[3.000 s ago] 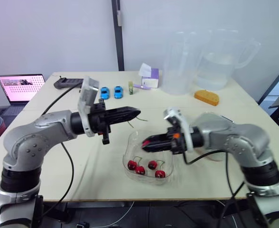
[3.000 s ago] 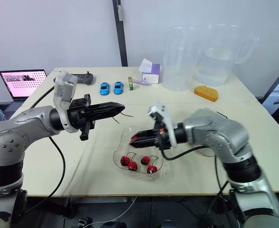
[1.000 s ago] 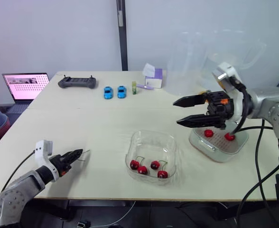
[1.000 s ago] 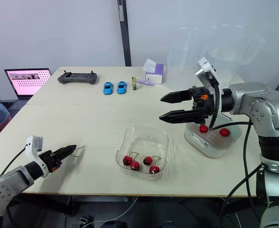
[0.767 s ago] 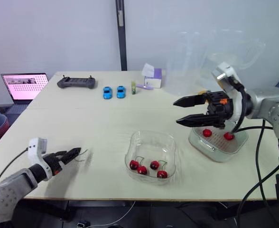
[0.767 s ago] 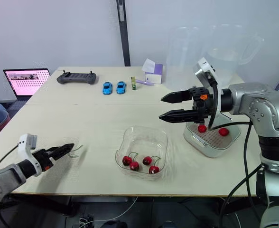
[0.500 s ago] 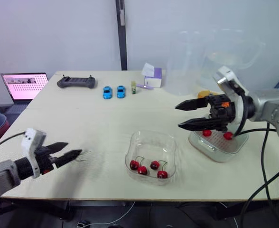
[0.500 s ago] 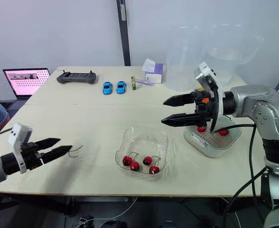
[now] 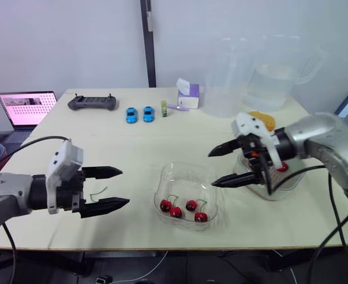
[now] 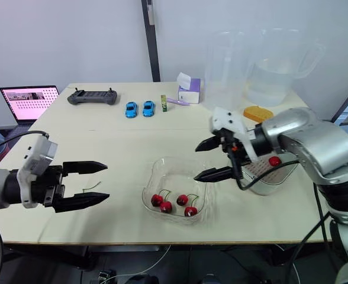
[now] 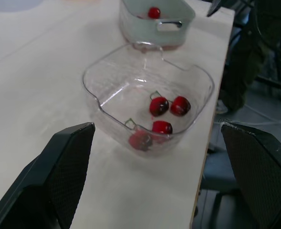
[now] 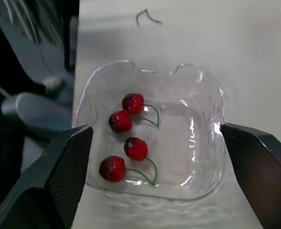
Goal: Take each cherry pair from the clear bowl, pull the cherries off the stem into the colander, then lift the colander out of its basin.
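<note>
Clear plastic bowl (image 12: pixel 208 119) sits near the table's front edge, and the right wrist view looks straight down into it: four cherries (image 12: pixel 136 148) in two pairs, each pair joined by green stems. That view also catches one bare stem (image 12: pixel 147 16) lying on the table beyond the bowl. The left wrist view looks across the bowl to the colander (image 11: pixel 135 21) in its basin just behind, with its handle slot and one cherry (image 11: pixel 154 12) inside. The head views take in both arms. The left gripper (image 9: pixel 125 187) reaches in low from the left, well apart from the bowl, its fingers spread wide one above the other, pointing at the bowl and empty, with the bare stem on the table by them. The right gripper (image 9: pixel 211 170) comes across in front of the colander, its fingers also wide apart and empty, its tips over the bowl's right rim. Two blue toy cars (image 9: pixel 131 115) stand far back.
</note>
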Controlling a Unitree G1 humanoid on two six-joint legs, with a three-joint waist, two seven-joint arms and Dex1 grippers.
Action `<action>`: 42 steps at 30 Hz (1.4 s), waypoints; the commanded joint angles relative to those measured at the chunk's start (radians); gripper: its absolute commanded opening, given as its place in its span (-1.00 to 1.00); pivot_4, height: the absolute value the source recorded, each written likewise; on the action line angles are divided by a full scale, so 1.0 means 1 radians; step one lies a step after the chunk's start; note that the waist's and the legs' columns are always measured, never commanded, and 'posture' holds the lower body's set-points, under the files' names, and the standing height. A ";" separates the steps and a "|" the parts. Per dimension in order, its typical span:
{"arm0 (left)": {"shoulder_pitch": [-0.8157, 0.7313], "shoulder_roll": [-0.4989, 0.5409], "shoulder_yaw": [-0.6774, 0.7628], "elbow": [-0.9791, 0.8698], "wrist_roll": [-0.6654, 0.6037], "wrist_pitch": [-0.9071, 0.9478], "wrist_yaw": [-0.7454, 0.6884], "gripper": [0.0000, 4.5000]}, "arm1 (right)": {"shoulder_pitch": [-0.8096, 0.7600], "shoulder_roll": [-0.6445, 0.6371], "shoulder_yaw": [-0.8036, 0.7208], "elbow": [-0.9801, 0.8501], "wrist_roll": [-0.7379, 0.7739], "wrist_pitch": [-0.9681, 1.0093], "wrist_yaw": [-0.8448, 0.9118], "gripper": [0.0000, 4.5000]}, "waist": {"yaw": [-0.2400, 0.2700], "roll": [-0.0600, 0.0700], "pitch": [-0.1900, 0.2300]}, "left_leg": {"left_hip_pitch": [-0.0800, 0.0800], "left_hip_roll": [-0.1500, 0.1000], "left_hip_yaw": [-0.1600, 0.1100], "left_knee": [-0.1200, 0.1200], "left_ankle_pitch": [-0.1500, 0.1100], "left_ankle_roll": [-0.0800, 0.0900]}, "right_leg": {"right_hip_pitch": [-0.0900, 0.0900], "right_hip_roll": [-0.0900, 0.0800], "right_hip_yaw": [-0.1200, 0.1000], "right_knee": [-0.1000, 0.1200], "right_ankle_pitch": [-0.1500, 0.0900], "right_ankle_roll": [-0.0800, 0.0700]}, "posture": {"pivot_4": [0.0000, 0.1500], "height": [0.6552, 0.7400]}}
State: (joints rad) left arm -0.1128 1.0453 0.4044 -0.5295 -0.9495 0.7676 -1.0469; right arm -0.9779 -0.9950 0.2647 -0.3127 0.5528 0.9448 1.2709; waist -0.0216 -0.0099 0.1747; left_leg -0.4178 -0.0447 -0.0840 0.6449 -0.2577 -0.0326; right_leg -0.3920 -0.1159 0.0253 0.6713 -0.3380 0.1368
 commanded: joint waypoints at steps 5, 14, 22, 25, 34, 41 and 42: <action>-0.055 0.007 0.000 0.000 -0.001 -0.026 -0.024 0.96 | -0.141 0.115 0.203 0.020 -0.106 0.023 0.043 1.00 | 0.001 0.000 0.000 | 0.000 0.000 -0.001 0.001 0.000 0.000 | 0.000 0.000 0.000 0.000 0.000 0.000 | 1.00 0.93; -0.054 -0.004 0.023 -0.067 -0.101 0.059 0.079 0.96 | -0.064 0.227 0.344 0.084 -0.303 -0.072 -0.051 1.00 | 0.001 -0.001 0.000 | -0.001 -0.001 -0.001 0.001 0.002 -0.004 | -0.001 -0.001 0.000 0.002 0.000 0.000 | 1.00 0.93; -0.041 0.002 0.042 -0.084 -0.124 0.076 0.119 1.00 | 0.032 0.282 0.406 0.073 -0.379 -0.144 -0.050 0.23 | 0.000 -0.001 0.000 | -0.001 0.000 -0.001 0.001 0.002 -0.004 | -0.002 0.000 0.000 0.004 0.000 0.000 | 1.00 0.93; -0.038 0.002 0.036 -0.083 -0.110 0.068 0.123 1.00 | 0.052 0.298 0.419 0.081 -0.399 -0.162 -0.041 0.23 | 0.000 -0.001 0.000 | -0.001 0.000 -0.001 0.001 0.002 -0.004 | -0.002 0.000 0.000 0.004 0.000 0.000 | 1.00 0.93; -0.025 -0.006 0.026 -0.064 -0.045 0.035 0.125 1.00 | 0.054 0.344 0.417 0.106 -0.424 -0.177 -0.019 0.23 | 0.000 -0.001 0.000 | -0.001 0.000 -0.001 0.001 0.002 -0.004 | -0.002 0.000 0.000 0.004 0.000 0.000 | 1.00 0.93; -0.025 -0.005 0.017 -0.063 -0.026 0.026 0.122 1.00 | 0.063 0.365 0.432 0.115 -0.449 -0.179 -0.021 0.23 | 0.000 -0.001 0.000 | -0.001 0.000 -0.001 0.001 0.002 -0.004 | -0.002 0.000 0.000 0.004 0.000 0.000 | 1.00 0.93; -0.026 -0.005 0.015 -0.062 -0.022 0.023 0.122 1.00 | 0.062 0.367 0.433 0.119 -0.454 -0.181 -0.023 0.23 | 0.000 -0.001 0.000 | -0.001 0.000 -0.001 0.001 0.002 -0.004 | -0.002 0.000 0.000 0.004 0.000 0.000 | 1.00 0.93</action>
State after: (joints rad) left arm -0.1305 1.0378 0.4093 -0.5888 -0.9823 0.8143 -0.9228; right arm -0.9105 -0.6357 0.7021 -0.1890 0.1142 0.7774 1.2458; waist -0.0211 -0.0106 0.1743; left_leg -0.4184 -0.0452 -0.0852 0.6464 -0.2553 -0.0366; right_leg -0.3935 -0.1156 0.0252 0.6753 -0.3379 0.1369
